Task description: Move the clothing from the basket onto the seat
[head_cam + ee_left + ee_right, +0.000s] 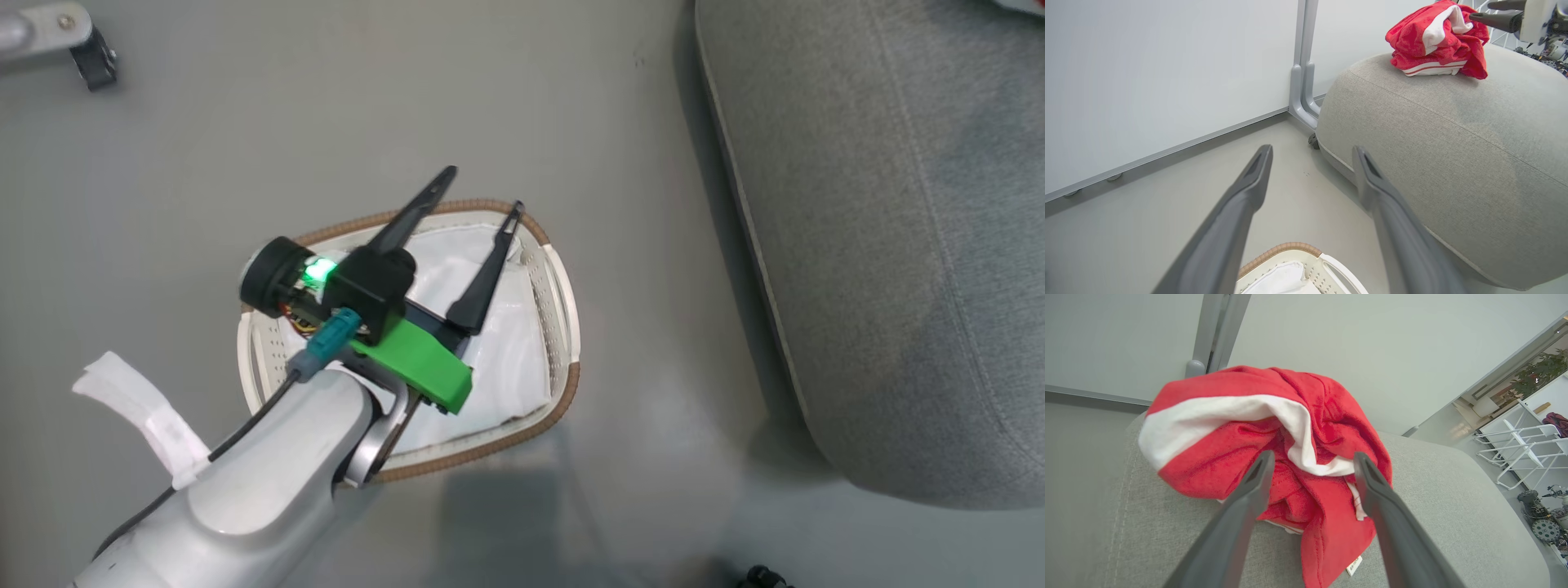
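Right wrist view is showing the right end effector [1312, 456] standing wide open, its fingers spread just in front of the clothing [1229, 428] and gripping nothing. That red and white bundle is lying crumpled at centre frame on the grey seat [1453, 498]. In the head view the left end effector [482, 189] is hanging equally wide and empty at centre frame over the basket [555, 327]. A white sheet [506, 359] is lining the basket, and no red is showing, though the arm is hiding part of it. The moving is looking done; probably only pulling the arms clear is remaining.
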Controlling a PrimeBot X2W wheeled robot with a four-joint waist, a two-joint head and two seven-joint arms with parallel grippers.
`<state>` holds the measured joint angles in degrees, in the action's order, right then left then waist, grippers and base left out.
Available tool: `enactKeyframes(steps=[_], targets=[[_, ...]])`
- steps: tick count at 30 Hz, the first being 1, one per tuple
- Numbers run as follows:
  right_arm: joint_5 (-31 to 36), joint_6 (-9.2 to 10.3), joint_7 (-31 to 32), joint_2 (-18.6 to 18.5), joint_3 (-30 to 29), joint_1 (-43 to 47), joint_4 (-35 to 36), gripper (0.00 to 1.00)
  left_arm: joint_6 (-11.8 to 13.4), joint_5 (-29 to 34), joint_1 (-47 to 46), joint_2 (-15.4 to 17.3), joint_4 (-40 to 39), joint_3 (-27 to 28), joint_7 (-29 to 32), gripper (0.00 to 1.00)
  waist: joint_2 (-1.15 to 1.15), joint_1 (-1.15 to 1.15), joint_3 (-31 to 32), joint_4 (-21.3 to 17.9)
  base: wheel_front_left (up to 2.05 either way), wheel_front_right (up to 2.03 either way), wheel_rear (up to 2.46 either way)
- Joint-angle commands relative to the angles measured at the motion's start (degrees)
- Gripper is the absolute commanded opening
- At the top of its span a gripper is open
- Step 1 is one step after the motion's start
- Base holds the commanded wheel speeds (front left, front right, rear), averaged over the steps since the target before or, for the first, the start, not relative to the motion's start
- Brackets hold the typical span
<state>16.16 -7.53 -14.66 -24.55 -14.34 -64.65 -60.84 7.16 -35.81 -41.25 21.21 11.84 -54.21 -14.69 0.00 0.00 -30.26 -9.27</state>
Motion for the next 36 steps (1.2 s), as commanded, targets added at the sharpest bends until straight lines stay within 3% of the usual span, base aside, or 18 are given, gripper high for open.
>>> enactKeyframes(steps=[1,13,21,27,36], targets=[[-1.84,0.08,-0.49,0.78,1.42,1.12,0.22,1.00,0.47,-0.88,2.02,0.60,1.05,1.86,-0.45,1.00,0.00,0.00,6.08,0.10,0.00,0.00,0.00],[-10.34,0.07,-0.59,8.21,8.10,10.13,5.43,1.00,1.72,0.21,15.54,-0.52,0.94,18.25,-0.44,1.00,0.00,0.00,18.09,5.29,0.00,0.00,0.00],[-16.51,0.07,-0.53,15.26,8.41,25.39,19.82,1.00,0.85,2.89,27.10,-3.33,1.14,28.76,-0.46,1.00,0.00,0.00,22.65,9.07,0.00,0.00,0.00],[-17.63,0.07,-0.54,19.54,8.93,37.29,30.05,1.00,-0.20,3.95,33.42,-6.60,0.28,35.57,-0.46,1.00,0.00,0.00,24.49,10.56,0.00,0.00,0.00],[-20.93,0.07,-0.53,21.57,12.12,50.67,40.80,1.00,-2.98,7.14,40.38,-9.45,-0.47,41.67,-0.45,1.00,0.00,0.00,26.59,10.78,0.00,0.00,0.00]])
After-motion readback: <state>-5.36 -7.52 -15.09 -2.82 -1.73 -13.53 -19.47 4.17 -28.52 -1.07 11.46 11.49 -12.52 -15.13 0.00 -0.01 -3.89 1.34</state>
